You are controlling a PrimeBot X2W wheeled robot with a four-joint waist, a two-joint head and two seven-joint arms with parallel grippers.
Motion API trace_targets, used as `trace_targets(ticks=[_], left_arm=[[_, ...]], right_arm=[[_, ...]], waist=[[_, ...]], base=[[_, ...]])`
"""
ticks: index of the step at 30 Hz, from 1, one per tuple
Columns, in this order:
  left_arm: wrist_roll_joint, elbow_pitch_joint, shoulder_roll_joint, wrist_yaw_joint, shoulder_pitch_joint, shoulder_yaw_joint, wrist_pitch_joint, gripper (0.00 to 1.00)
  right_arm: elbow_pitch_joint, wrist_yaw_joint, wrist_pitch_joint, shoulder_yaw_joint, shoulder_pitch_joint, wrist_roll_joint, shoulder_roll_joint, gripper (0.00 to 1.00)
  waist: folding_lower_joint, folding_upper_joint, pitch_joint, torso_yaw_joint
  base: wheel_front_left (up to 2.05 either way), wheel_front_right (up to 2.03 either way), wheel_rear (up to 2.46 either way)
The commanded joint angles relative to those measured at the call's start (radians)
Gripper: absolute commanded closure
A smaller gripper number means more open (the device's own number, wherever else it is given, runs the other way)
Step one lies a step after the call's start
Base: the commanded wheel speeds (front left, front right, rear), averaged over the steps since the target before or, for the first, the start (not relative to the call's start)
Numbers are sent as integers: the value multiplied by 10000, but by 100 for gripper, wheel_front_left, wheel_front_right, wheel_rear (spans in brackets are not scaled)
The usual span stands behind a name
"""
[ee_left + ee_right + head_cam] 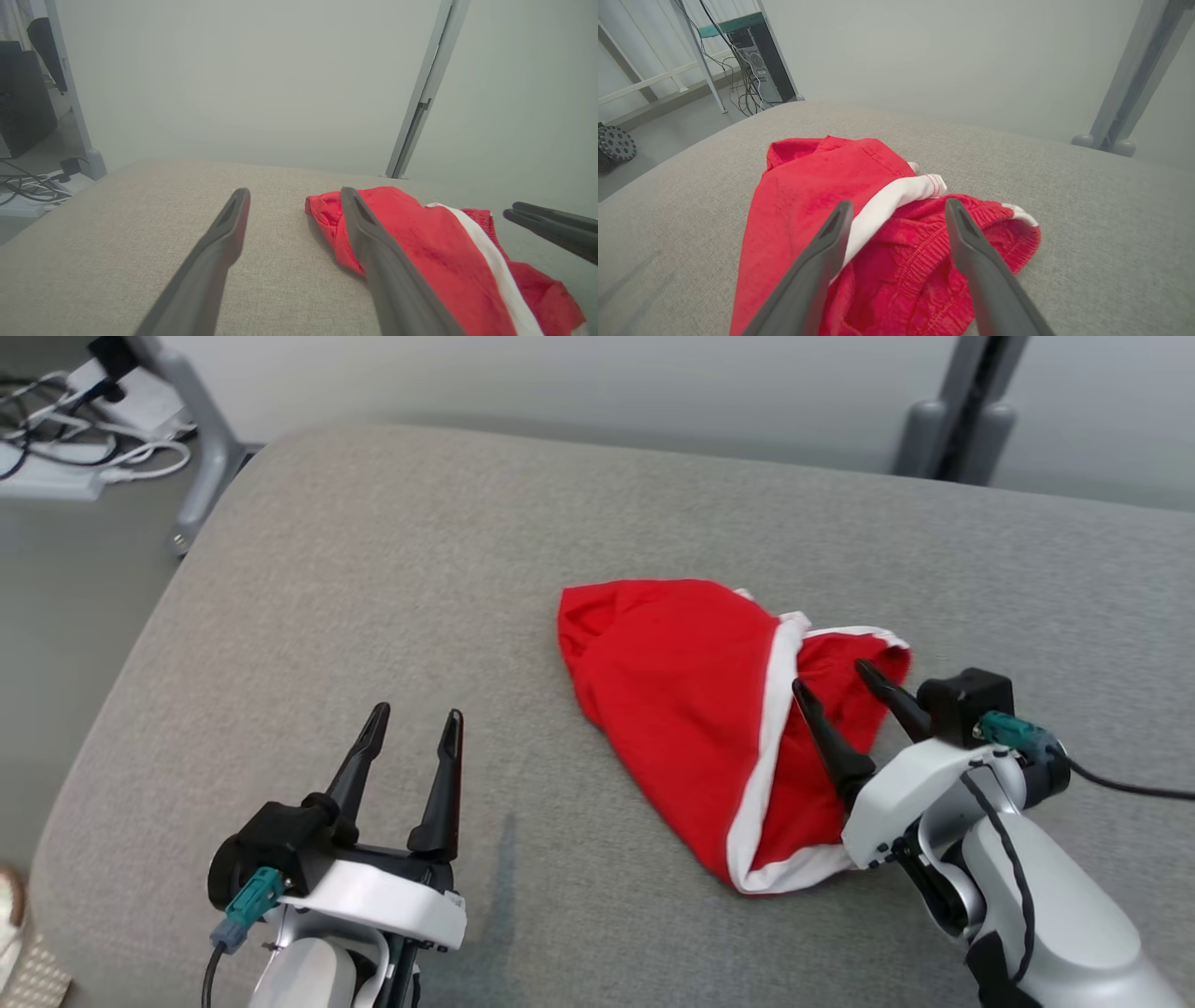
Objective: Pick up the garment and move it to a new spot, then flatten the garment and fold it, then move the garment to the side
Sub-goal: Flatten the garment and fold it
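The garment [681, 700] is a crumpled red piece with white trim, lying right of centre on the grey cushioned surface [392, 569]. My right gripper [834, 678] hovers open over its right side, fingers spread above the elastic waistband [924, 252] with nothing between them. In the right wrist view the garment [822, 186] spreads ahead of and under the right gripper [896, 207]. My left gripper [417, 715] stands open over bare fabric to the left of the garment. In the left wrist view the left gripper [294, 193] is also wide, and the garment [420, 233] lies behind its right finger.
Cables and a power strip [65, 439] lie on the floor at the far left beside a grey frame leg [201, 448]. Another grey post [962, 420] stands behind the surface at the right. The surface's rounded left edge [121, 709] drops to the floor.
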State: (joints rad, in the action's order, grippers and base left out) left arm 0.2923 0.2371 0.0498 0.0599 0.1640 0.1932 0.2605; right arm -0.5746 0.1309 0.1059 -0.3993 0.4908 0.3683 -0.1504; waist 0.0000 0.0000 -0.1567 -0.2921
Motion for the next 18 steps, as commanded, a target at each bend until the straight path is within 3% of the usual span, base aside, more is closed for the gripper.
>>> trace_targets(ticks=[1,8,9,10,11,18], left_arm=[[159,-5,30,-44,154,108,49,0],[448,66,23,-270,373,460,50,0],[456,60,29,-280,374,501,50,0],[492,58,27,-320,384,538,50,0],[515,57,32,-346,401,564,50,0],[621,45,31,-429,487,722,51,0]], right_arm=[[-258,-5,-52,-177,308,250,-144,0],[-1130,-5,90,-714,1070,1159,-424,0],[-1235,-5,79,-773,1152,1304,-418,8],[-1374,-5,-84,-816,1206,1588,-372,65],[-1469,-5,-130,-846,1289,1738,-383,100],[-1730,-5,123,-1420,1712,2235,-567,100]], waist=[[0,0,-308,-336],[0,0,-635,-850],[0,0,-668,-904],[0,0,-693,-948],[0,0,-715,-984],[0,0,-721,-1181]], base=[[0,0,0],[0,0,0],[0,0,0],[0,0,0],[0,0,0],[0,0,0]])
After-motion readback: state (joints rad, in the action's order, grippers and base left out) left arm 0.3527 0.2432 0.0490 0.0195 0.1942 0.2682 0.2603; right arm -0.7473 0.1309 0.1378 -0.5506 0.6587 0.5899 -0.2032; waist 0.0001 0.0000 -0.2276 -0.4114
